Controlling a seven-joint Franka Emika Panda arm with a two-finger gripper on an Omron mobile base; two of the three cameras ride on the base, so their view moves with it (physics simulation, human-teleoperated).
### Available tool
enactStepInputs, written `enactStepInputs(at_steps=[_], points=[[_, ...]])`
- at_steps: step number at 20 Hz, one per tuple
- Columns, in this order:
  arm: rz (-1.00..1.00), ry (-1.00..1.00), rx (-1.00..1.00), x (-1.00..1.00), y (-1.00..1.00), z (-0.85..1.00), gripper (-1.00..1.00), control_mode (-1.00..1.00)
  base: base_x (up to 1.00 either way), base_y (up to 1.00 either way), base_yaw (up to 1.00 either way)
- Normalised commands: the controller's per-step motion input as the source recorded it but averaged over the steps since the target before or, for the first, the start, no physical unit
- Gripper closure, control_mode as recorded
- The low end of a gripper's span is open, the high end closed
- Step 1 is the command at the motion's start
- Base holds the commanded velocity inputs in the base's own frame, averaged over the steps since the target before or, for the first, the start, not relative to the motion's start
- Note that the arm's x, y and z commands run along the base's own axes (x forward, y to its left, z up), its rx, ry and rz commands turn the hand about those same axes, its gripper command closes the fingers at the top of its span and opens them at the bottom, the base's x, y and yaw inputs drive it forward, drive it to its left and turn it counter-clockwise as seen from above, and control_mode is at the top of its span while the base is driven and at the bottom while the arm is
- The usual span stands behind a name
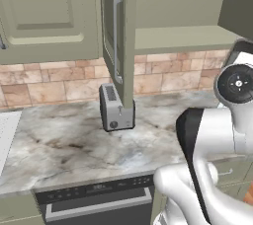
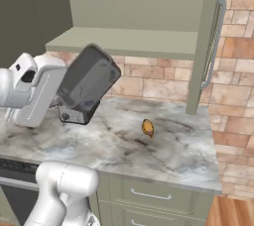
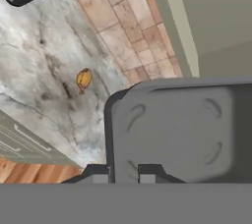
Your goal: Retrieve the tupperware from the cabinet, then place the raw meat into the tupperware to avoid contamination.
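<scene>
The tupperware (image 2: 90,78) is a dark grey square box held tilted in the air above the counter, below the shelf of the open cabinet (image 2: 130,41). In the hand view the tupperware (image 3: 177,129) looms close, with my gripper (image 3: 124,175) shut on its near rim. The raw meat (image 2: 148,127) is a small orange-brown lump lying on the marble counter to the right of the box, apart from it. From the hand camera the raw meat (image 3: 83,79) lies near the tiled wall. The cabinet's left door (image 1: 116,36) stands open.
A silver toaster (image 1: 116,106) stands on the counter under the open left door, and its base (image 2: 74,115) peeks out behind the held box. The right door (image 2: 213,41) hangs open over the counter's right end. A dishwasher (image 1: 94,199) and drawers (image 2: 149,195) sit below.
</scene>
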Motion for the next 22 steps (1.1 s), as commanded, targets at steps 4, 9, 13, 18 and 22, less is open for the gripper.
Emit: enactStepInputs(at_steps=[4, 9, 13, 18, 22], points=[[-0.02, 0.04, 0.01, -0.55, 0.06, -0.41, 1.0, -1.0, 0.0, 0.0, 0.0], [0.0, 0.05, 0.03, -0.28, 0.08, -0.34, 1.0, -1.0, 0.0, 0.0, 0.0], [0.0, 0.12, 0.01, 0.02, 0.01, -0.44, 1.0, -1.0, 0.0, 0.0, 0.0], [0.0, 0.04, 0.0, 0.42, -0.04, -0.24, 1.0, -1.0, 0.0, 0.0, 0.0], [0.0, 0.0, 0.0, 0.64, -0.06, -0.23, 1.0, -1.0, 0.0, 0.0, 0.0]])
